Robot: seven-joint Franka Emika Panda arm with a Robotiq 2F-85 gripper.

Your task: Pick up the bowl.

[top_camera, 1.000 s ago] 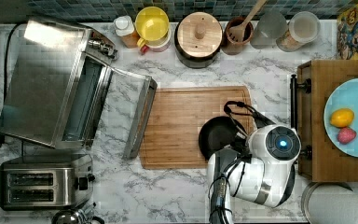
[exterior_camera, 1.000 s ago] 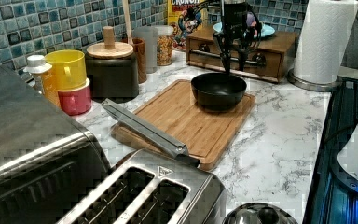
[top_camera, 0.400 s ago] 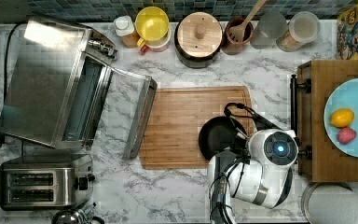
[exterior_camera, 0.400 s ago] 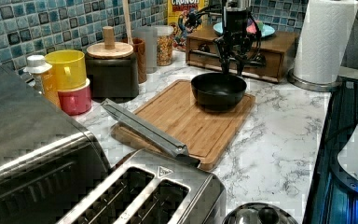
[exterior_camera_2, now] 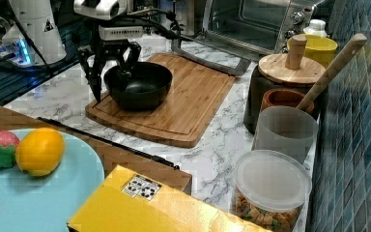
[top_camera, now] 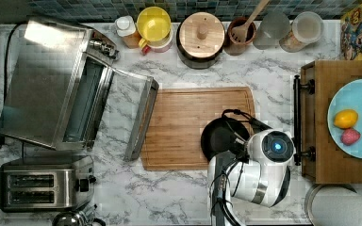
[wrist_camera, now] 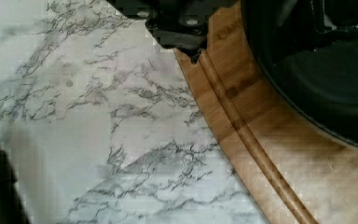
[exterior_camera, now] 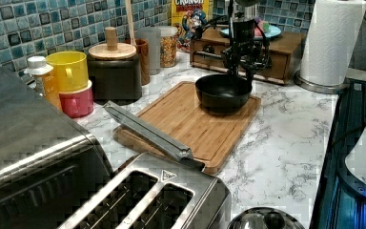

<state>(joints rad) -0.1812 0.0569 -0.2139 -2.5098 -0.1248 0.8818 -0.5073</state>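
From above, the arm's white wrist housing covers the hand and the right part of the bowl (top_camera: 221,137), so only the bowl's left portion shows as a dark disc in the top view. In the left view the hand (exterior_camera: 238,71) stands behind the bowl's far rim and its fingertips are lost against the black wall. The right view is clearer: the hand (exterior_camera_2: 110,77) is spread open, one finger down outside the bowl's near-left wall and reaching toward the cutting board (exterior_camera_2: 183,104), the other down inside the bowl over its greyish bottom, so the rim lies between them with no squeeze yet visible. The wrist view has the bowl (wrist_camera: 326,74) cut off at the frame edge, with the board's groove and the marble desk (wrist_camera: 98,140) beside it.

Compared with a second ago, the hand has come lower in the left view, from well above the bowl to its rim; the bowl sits in the same place on the board's right front corner in the top view.

Around it: an open toaster oven (top_camera: 61,84) and a toaster (top_camera: 42,183) on the top view's left, a yellow cup (top_camera: 154,23), a wooden-lidded canister (top_camera: 199,34) and jars along the tiled wall, a wooden box (top_camera: 320,155) carrying a light blue plate (top_camera: 358,136) with fruit on the top view's right, and a paper towel roll (exterior_camera: 331,38). Black cables loop beside the hand
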